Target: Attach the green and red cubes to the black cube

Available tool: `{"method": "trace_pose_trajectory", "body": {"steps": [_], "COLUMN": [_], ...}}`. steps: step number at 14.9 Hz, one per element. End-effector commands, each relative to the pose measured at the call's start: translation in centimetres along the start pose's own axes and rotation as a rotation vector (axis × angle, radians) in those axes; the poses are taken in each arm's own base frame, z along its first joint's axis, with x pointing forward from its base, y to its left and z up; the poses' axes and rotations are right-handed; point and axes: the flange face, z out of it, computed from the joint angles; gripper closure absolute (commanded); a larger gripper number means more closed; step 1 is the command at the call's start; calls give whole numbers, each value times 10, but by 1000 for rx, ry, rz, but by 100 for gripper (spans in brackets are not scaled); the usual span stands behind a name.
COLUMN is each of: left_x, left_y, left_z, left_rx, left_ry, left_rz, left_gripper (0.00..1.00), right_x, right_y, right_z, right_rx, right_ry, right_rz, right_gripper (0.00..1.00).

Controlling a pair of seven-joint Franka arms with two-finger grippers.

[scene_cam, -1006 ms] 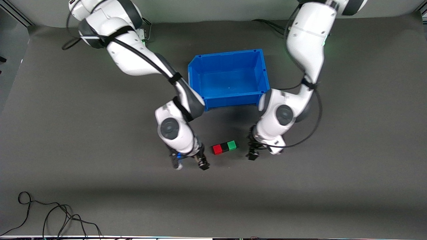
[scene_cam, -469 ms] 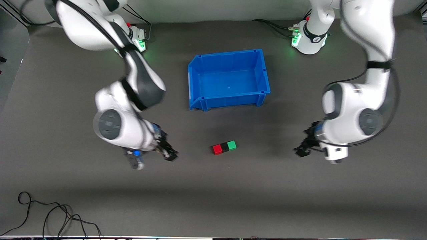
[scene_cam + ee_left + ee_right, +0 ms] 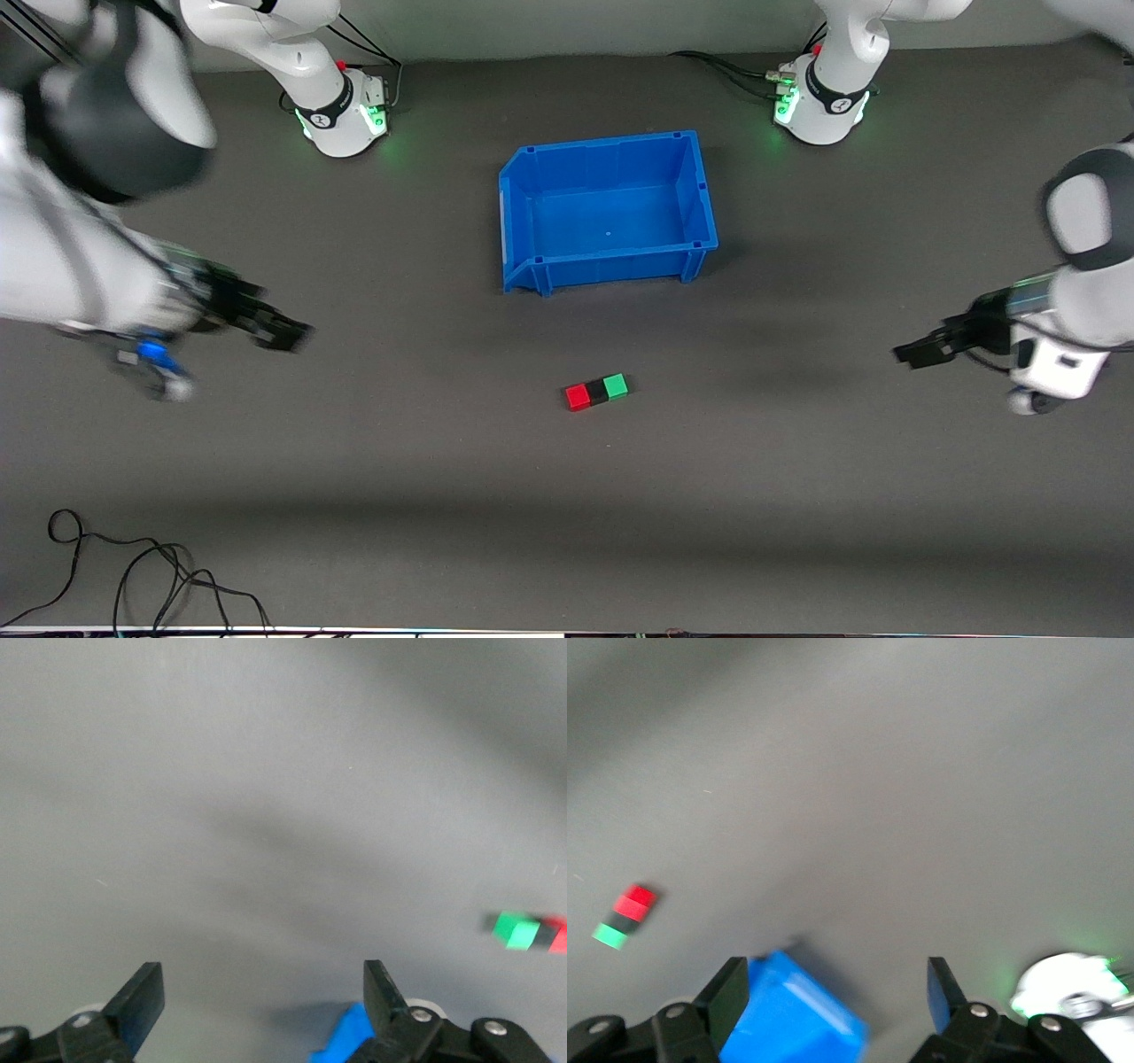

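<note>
Right gripper (image 3: 279,332): over bare table (image 3: 443,532) at the right arm's end, fingers apart and empty, well clear of the cubes.

Cube row: red cube (image 3: 578,397), black cube (image 3: 597,392) and green cube (image 3: 616,385) lie touching in one line on the table, black in the middle, nearer the front camera than the blue bin (image 3: 704,190). The row sits between the two sets of fingers, well apart from both. Attachment appears made.

Left gripper (image 3: 917,352): over bare table at the left arm's end, fingers apart, empty.

Risks – judged, not observed:
- The joints may be only loose contact – a nudge could split the row.
- A returning finger sweeping low could scatter the cubes.
</note>
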Motion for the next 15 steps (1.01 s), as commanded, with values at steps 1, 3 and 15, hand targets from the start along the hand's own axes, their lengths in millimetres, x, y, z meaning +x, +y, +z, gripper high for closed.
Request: {"method": "trace_pose_trajectory", "body": {"steps": [1,3,15], "left_x": [-10,-26,-89], "left_y": [7,3,-5], "left_z": [-46,-79,-125], "left_rx": [81,78,125], "left_ry": [20,49,137], "left_rz": [210,273,394], "left_gripper": [0,0,0], "right_x": [3,9,-12], "right_y": [72,123,155], "right_z": [-26,-38,0], "right_rx": [-21,-9,3], "right_ry": [23,33,216], "right_rz": [-190,-289,-418], "right_gripper": [10,10,10]}}
